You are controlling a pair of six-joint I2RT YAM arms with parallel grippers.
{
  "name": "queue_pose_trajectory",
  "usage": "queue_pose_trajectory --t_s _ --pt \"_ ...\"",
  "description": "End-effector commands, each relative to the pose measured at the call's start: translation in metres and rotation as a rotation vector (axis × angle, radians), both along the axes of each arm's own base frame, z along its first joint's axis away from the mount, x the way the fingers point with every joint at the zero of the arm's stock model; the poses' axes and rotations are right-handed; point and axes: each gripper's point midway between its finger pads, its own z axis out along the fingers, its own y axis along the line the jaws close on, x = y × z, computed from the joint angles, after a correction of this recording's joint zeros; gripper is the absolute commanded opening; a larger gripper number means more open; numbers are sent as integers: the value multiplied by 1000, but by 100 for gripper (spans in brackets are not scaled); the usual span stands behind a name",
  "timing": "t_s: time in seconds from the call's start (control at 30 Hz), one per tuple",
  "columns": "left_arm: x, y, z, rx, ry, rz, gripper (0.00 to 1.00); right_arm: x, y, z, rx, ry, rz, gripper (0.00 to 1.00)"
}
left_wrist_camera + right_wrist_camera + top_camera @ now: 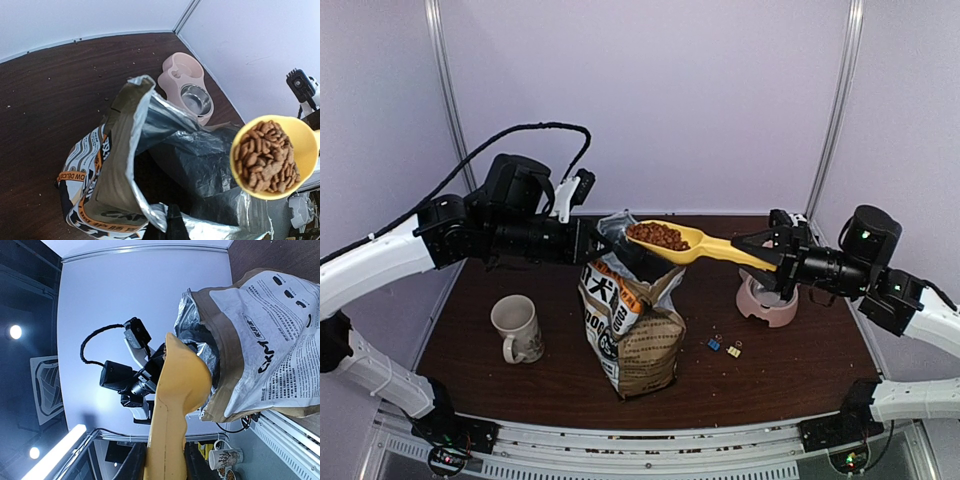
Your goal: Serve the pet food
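Observation:
The brown paper bag (632, 330) stands upright mid-table with its foil-lined mouth open. My left gripper (605, 245) is shut on the bag's left rim (150, 212), and in the left wrist view that gripper (174, 222) pinches the foil edge. My right gripper (775, 262) is shut on the handle of a yellow scoop (695, 243). The scoop hangs level above the bag's mouth, heaped with pet food (658, 235). The left wrist view shows the pet food (265, 157) filling the scoop (305, 145). The right wrist view sees the scoop (175, 390) from below, held in my right gripper (164, 460).
A pink feeder (765, 300) with an empty steel bowl (196, 98) stands right of the bag, under my right arm. A patterned mug (517, 328) stands on the left. Two small binder clips (724, 347) lie right of the bag.

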Motion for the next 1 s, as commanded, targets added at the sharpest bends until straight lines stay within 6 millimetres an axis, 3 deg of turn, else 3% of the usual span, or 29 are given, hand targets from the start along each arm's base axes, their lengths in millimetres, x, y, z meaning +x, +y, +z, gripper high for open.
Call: queue_pose_trajectory --t_s 0.0,0.4,0.67,0.97 --pt "11 3 51 -160 -97 35 0 -7 -6 31 131 -68 9 10" --pt "10 -1 50 -167 -88 15 0 -6 -15 54 234 -103 -27 10" --pt "7 -1 52 -177 -91 3 0 13 -36 59 289 -117 -147 10" --pt "4 0 55 -184 -99 -11 0 44 -73 37 255 -92 -336 9"
